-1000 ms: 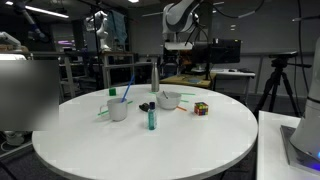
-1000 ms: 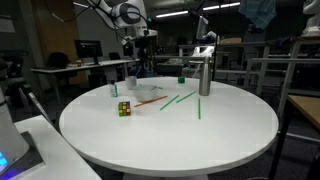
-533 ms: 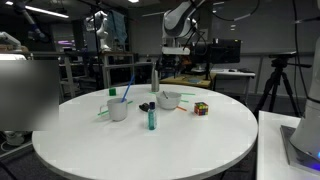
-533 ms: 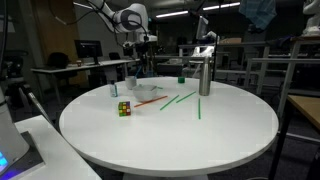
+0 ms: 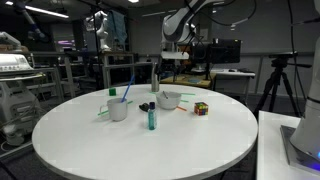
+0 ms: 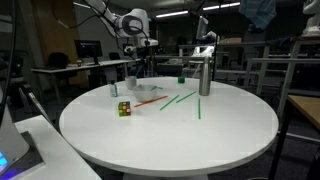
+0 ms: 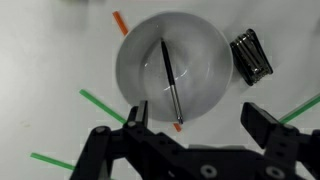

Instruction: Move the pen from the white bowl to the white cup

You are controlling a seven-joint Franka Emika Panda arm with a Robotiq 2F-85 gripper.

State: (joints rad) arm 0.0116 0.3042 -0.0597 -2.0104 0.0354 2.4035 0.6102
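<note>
Since a second ago the arm has dipped and swung a little, carrying the tool (image 5: 171, 60) closer above the white bowl (image 5: 168, 99) in an exterior view. The white cup (image 5: 118, 110) stands apart from it on the table (image 5: 200, 145). In an exterior view the tool (image 6: 137, 62) hangs lower too, with the bowl visible beneath. From the wrist view the tool (image 7: 195, 112) is spread wide and empty, and the pen (image 7: 171, 82) lies slanted inside the white bowl (image 7: 205, 55). So the approach is under way. I judge the grasp not yet begun, with the jaws needing to straddle the shaft.
</note>
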